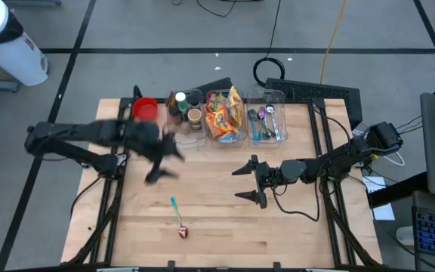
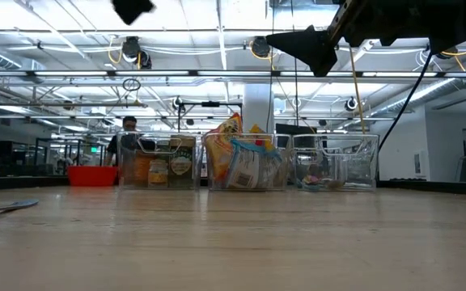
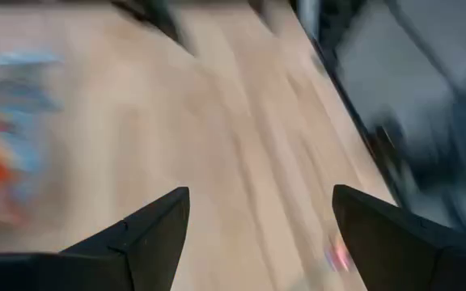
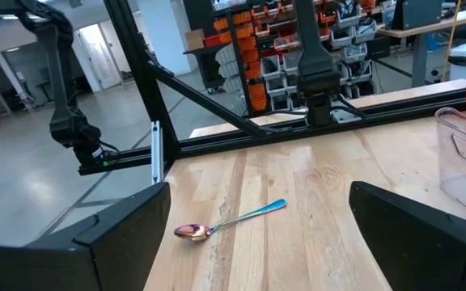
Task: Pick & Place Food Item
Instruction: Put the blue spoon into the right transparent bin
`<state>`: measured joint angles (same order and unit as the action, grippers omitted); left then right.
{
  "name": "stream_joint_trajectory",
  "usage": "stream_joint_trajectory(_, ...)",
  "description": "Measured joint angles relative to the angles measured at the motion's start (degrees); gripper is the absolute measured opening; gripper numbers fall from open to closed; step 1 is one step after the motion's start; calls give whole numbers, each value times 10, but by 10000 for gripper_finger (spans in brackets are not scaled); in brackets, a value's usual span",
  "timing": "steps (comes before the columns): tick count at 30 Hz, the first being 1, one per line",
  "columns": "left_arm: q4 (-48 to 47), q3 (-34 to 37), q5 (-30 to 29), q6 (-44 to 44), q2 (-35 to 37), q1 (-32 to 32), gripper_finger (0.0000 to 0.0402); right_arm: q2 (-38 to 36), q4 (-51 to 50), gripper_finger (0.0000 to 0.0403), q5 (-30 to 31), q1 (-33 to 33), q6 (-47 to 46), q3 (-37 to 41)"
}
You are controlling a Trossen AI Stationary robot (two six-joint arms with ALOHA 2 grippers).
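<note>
left gripper (image 1: 166, 162): fingers spread, empty, near the snack bin (image 1: 226, 115) | right gripper (image 1: 249, 183): fingers spread, empty, below the snack bin | spoon (image 1: 177, 217): on table (image 1: 293, 219), well apart from the snack bin

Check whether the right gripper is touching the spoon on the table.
Apart. The high view shows the right gripper open over bare wood, well clear of the spoon; the right wrist view shows the spoon lying ahead of the fingers.
</note>
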<state>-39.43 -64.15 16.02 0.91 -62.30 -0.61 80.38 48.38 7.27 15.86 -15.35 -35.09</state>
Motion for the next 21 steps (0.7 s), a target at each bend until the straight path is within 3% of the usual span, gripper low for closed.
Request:
stream_joint_trajectory(4, -40, 40, -87, -3, -4, -153, 312, 0, 0, 375, 0, 0, 0, 0)
stream_joint_trajectory(10, 79, 123, -188, -90, -54, -293, 312, 0, 1, 375, 0, 0, 0, 0)
stream_joint_trajectory(14, 207, 156, -192, -137, -100, -346, 312, 0, 1, 375, 0, 0, 0, 0)
stream_joint_trajectory(21, 344, 161, -195, -143, -224, -413, 312, 0, 2, 375, 0, 0, 0, 0)
